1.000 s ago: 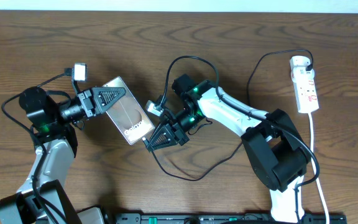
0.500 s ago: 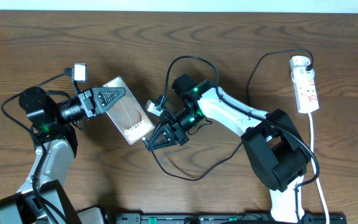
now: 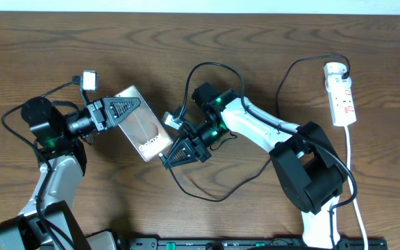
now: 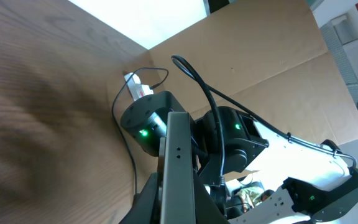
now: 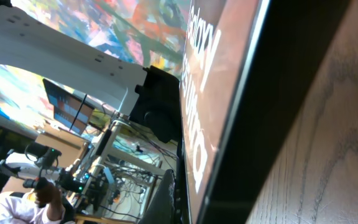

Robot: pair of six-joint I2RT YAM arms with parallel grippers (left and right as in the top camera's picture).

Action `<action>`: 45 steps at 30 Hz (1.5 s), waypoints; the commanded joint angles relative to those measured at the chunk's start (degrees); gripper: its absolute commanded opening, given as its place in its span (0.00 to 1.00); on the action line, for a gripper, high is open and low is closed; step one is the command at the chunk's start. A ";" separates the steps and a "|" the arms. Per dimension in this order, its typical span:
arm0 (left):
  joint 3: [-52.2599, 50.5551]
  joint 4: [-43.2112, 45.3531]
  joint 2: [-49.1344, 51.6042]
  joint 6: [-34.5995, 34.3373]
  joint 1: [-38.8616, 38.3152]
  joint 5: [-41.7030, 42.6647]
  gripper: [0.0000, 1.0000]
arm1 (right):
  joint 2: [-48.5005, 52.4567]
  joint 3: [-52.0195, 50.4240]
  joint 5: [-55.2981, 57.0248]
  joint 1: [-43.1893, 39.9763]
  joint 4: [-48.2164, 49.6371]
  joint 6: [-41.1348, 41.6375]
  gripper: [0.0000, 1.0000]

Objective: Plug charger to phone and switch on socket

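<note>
The phone [image 3: 144, 130] is tilted above the table, white lettering near its lower right end. My left gripper [image 3: 125, 110] is shut on its upper left end; in the left wrist view the phone's thin edge [image 4: 178, 162] stands between the fingers [image 4: 178, 208]. My right gripper [image 3: 167, 160] has its fingers closed to a point at the phone's lower end, with the thin black charger cable [image 3: 207, 196] trailing from it. The right wrist view shows the phone's glossy face [image 5: 229, 81] very close; the plug tip is hidden. The white socket [image 3: 341, 94] lies at the far right.
The charger cable loops across the table in front of the right arm and up to its black plug [image 3: 344, 67] at the socket's top end. The socket's white cord [image 3: 353, 173] runs down the right edge. The socket also shows far off in the left wrist view [image 4: 138, 87].
</note>
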 commanded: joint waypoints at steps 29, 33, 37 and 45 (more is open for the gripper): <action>-0.09 0.39 -0.11 -0.24 -0.24 0.98 0.07 | 0.59 0.42 -4.04 -1.38 0.76 -0.44 0.01; -0.09 0.39 -0.11 -0.26 -0.24 0.98 0.07 | 0.59 0.42 -4.00 -1.16 1.14 -0.44 0.01; -0.09 0.39 -0.11 -1.64 -0.24 0.96 0.07 | 0.59 0.39 -3.61 -0.83 1.36 -0.42 0.01; -0.09 0.39 -0.11 -2.47 -0.24 0.96 0.07 | 0.59 0.39 -3.34 -0.52 1.64 -0.24 0.01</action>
